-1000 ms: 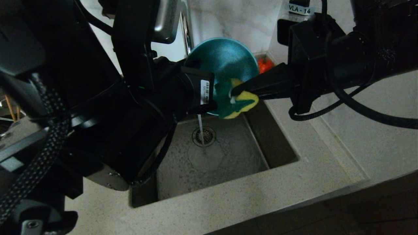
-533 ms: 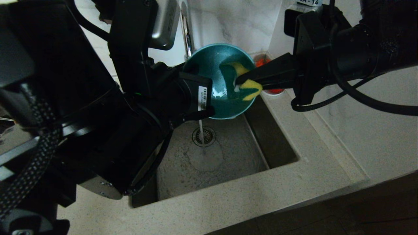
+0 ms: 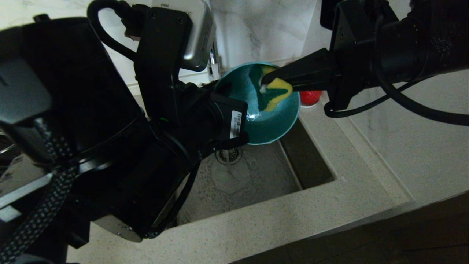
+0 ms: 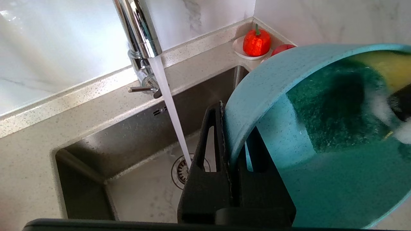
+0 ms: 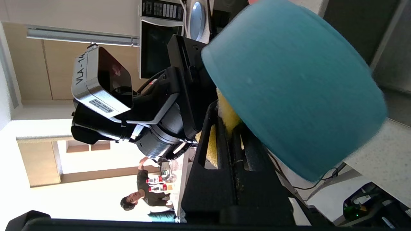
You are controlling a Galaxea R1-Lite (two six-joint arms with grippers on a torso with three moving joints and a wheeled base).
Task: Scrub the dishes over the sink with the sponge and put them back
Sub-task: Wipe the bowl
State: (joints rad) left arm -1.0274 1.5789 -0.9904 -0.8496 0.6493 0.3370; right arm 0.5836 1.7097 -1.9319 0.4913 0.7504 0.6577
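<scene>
**Head view: bowl shifts toward the front of the sink mid-scrub**

Head view, nearest first: the left hand is clamped shut on the near rim of the teal bowl, holding it tilted over the sink. A second ago the bowl hung further back, with water running off it to the drain strainer; now it sits nearer the front of the sink, the opening turned up toward the camera, and no stream shows under it from here. The left wrist view shows the tap running, its stream dropping just beside the bowl rather than into it.

Further in, the right hand is closed on the sponge, pressing it against the bowl's inner wall near the far rim. A second ago the sponge sat down at the lower edge, so it has travelled across the inside.

My read: the inside scrub of this bowl is well along, and a rinse under the stream looks like what's left before it goes back. The pink plate isn't in view. Behind the bowl, a red fruit sits on the tabletop.
</scene>
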